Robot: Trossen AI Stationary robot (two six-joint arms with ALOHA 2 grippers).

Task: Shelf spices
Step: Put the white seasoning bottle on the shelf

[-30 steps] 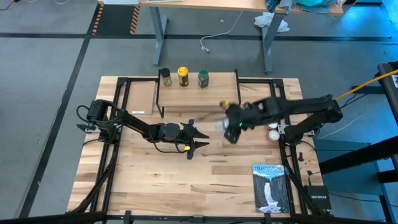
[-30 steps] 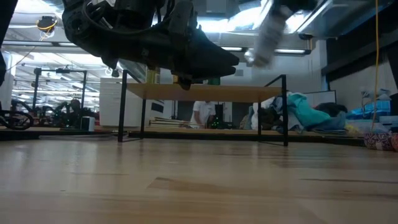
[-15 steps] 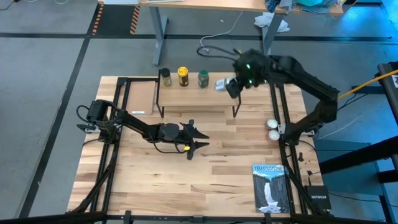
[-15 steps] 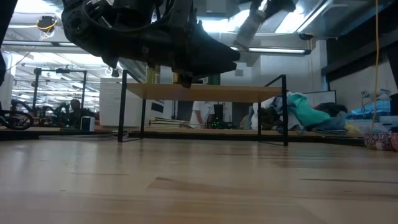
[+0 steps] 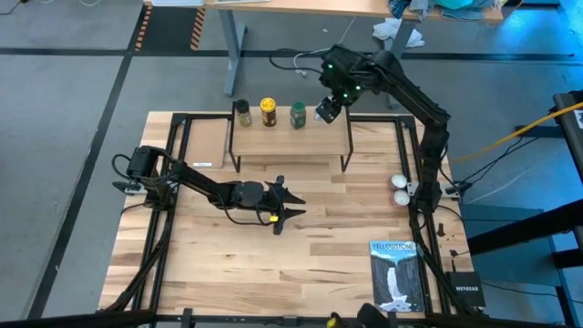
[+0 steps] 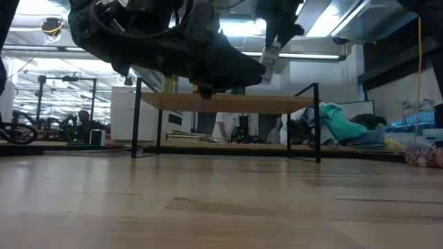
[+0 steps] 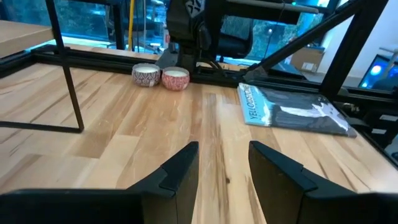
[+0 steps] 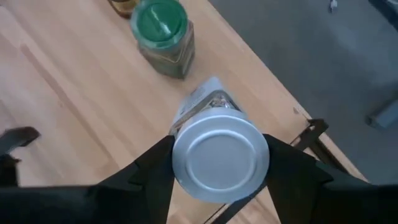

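The shelf [image 5: 290,138] stands at the table's far side on thin black legs. Three jars stand in a row on its far edge: a dark-lidded one [image 5: 242,112], an amber one with a yellow lid [image 5: 268,111] and a green one [image 5: 298,115]. My right gripper [image 5: 325,109] hovers over the shelf's right end, just right of the green jar [image 8: 161,34], shut on the clear jar with the silver lid [image 8: 219,155]. The low view shows that jar [image 6: 270,62] tilted above the plank [image 6: 228,102]. My left gripper [image 5: 278,202] waits open, low over mid-table. My right gripper pinches the clear jar at its lid end [image 8: 219,155] between the two fingers [image 8: 155,168], one on each side. It comes from above, slanting down. The jar is lifted clear above the shelf plank and tilted, its lid toward the wrist and its body [image 8: 205,102] pointing down at the plank.
A blue-and-white book [image 5: 394,273] lies near the table's near right corner. Two small round white pots [image 5: 399,189] sit by the right arm's base. Black frame rails run along the table's sides. Bare wood lies between the shelf and the book.
My right gripper has carried the clear jar from high over the table, right of the shelf's front, up and toward the far edge, then left along the shelf's far edge to a spot beside the green jar. The jar stays lifted and in its hold.
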